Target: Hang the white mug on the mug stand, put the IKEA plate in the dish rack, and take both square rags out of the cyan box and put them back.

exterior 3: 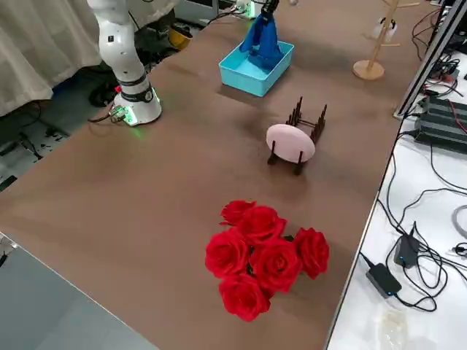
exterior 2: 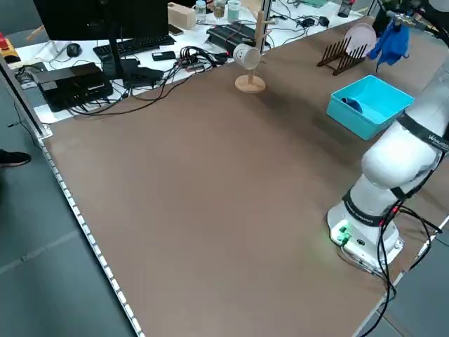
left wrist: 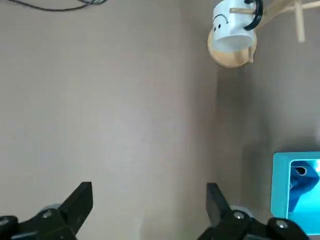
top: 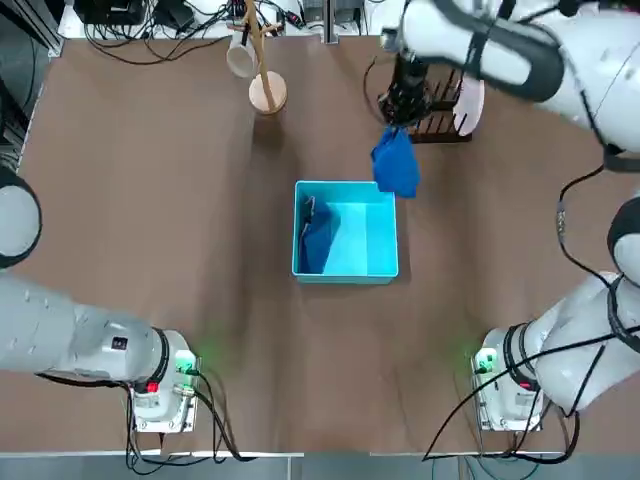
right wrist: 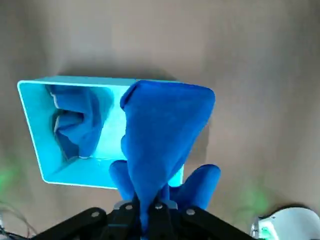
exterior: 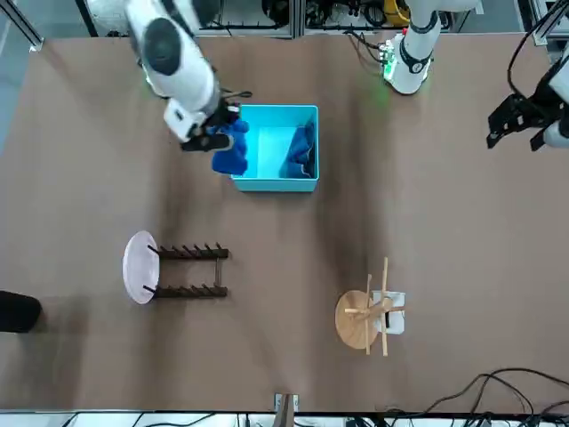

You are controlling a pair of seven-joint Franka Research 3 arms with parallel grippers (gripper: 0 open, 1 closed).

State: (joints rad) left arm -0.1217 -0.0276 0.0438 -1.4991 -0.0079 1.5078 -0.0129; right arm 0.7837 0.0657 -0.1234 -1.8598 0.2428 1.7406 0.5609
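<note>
Top view: table [top: 180, 250] carries the box [top: 381, 228] at centre, one rag [top: 318, 240] inside against its left wall. Rack [top: 440, 125] at far right holds the plate [top: 470, 105] upright. Stand [top: 266, 92] at far edge, mug [top: 241, 58] hung on a peg. Right gripper [top: 403, 112] above the box's right edge, fingers clamped on the second rag [top: 397, 165], dangling just beyond the box's far right corner. Left gripper [left wrist: 149, 206]: fingers wide apart, empty, over bare table.

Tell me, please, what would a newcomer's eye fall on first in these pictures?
Probably the deep-blue rag dangling from the shut right gripper above the far right corner of the cyan box, where a second rag lies. Next, the red roses on the table's right side, beyond the dish rack.
</note>
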